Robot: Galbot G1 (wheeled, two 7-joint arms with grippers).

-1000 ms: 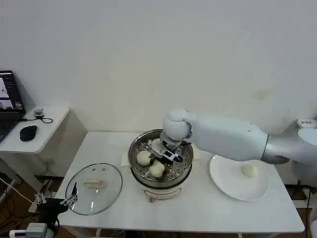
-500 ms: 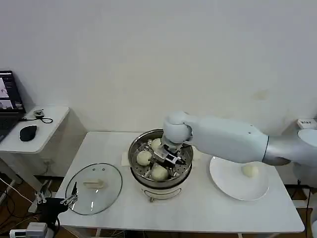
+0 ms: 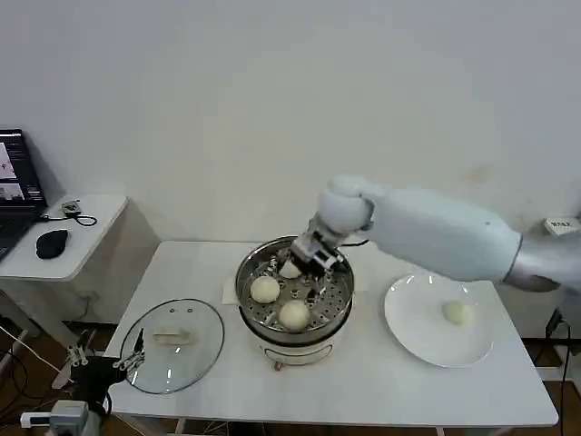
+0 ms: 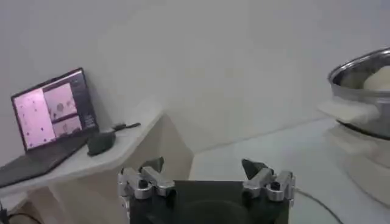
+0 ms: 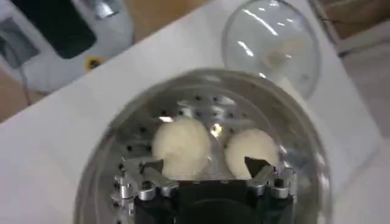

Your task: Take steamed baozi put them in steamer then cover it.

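White laminate covers the table, which carries everything in play. Near its middle stands the steamer, a shiny steel pot on a white base with three baozi on its perforated tray: one toward the left wall, one toward the front, and a third at the back, partly hidden by the right gripper. That gripper hangs just above the pot's rear rim with its fingers spread and nothing between them; the right wrist view looks straight down past them onto two of the buns.

The cover, clear glass with a metal rim and a pale handle, lies flat at the front-left corner. A white plate sits toward the right edge, and the last baozi rests on it. The left gripper waits high off the front-left corner beside the lid, its fingers apart and empty.

The remaining bun looks light, soft and easily dented, so a gentle pinch across its widest part would suit it. The lid is probably heavier, rigid, breakable and slick on the glass; its central handle appears the only sensible place to take hold.
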